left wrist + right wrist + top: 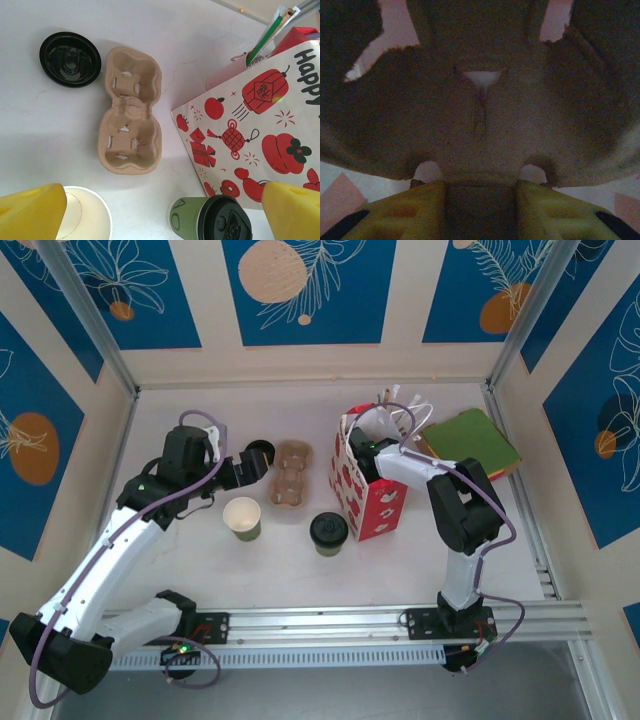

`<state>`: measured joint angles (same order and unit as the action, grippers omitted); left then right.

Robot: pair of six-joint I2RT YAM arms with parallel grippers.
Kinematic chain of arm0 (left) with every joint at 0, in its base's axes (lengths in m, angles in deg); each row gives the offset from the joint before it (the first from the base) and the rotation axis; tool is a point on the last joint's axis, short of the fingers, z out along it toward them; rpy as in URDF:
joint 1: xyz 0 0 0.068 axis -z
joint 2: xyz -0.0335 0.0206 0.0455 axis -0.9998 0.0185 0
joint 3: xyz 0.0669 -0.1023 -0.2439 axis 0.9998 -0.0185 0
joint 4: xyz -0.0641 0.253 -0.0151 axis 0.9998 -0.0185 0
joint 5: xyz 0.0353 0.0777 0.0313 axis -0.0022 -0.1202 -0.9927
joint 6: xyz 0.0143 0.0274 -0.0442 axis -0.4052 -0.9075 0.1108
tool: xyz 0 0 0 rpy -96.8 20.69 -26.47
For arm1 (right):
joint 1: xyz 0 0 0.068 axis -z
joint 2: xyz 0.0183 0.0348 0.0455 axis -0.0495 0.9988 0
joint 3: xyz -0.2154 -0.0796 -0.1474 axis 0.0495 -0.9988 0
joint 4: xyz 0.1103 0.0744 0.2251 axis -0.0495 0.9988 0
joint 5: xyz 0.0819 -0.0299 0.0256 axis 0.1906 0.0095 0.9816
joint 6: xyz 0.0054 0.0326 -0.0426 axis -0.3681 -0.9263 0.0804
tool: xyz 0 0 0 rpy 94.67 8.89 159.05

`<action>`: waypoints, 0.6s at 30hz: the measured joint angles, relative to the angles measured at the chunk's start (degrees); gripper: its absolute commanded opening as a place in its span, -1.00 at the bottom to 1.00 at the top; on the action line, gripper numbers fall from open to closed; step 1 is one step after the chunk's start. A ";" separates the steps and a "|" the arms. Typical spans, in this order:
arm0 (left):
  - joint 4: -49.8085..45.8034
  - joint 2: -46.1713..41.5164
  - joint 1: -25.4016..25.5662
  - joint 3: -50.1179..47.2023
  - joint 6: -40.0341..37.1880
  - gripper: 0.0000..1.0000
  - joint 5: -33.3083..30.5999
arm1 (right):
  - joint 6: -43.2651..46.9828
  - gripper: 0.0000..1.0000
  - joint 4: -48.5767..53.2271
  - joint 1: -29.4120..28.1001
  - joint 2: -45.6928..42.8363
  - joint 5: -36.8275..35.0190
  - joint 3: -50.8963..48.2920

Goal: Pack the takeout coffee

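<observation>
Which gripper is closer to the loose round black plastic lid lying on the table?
Left. The left gripper hangs close by the loose round black plastic lid; the right gripper is down in the red-and-white paper bag, beyond the brown pulp cup carrier.

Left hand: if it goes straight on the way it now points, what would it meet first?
Probably the brown moulded-pulp two-cup carrier lying on the white table; it sits centred ahead of the open left hand. Depth is unclear.
</observation>
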<state>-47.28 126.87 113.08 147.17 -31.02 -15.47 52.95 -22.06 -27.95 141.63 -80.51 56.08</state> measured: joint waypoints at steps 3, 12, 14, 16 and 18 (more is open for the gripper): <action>-0.04 0.00 0.00 0.00 0.00 1.00 0.00 | -0.02 -0.20 0.09 -0.09 -0.09 -0.04 0.02; -0.15 0.00 0.04 0.00 0.00 1.00 0.00 | -0.39 0.00 4.17 -0.26 -0.37 -0.72 1.16; -0.13 0.00 0.04 0.00 0.02 1.00 0.00 | -0.42 0.02 5.25 -0.26 -0.61 -0.76 1.42; -0.15 0.00 0.04 0.00 0.02 1.00 0.00 | -0.44 0.10 6.56 -0.26 -1.11 -0.85 1.60; -0.13 0.00 0.04 0.00 0.02 1.00 0.00 | -0.70 0.13 7.91 -0.26 -1.90 -0.87 1.68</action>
<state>-47.41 126.87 113.12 147.17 -31.00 -15.47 52.25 -14.14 -28.21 139.73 -81.38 57.76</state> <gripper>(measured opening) 0.998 0.552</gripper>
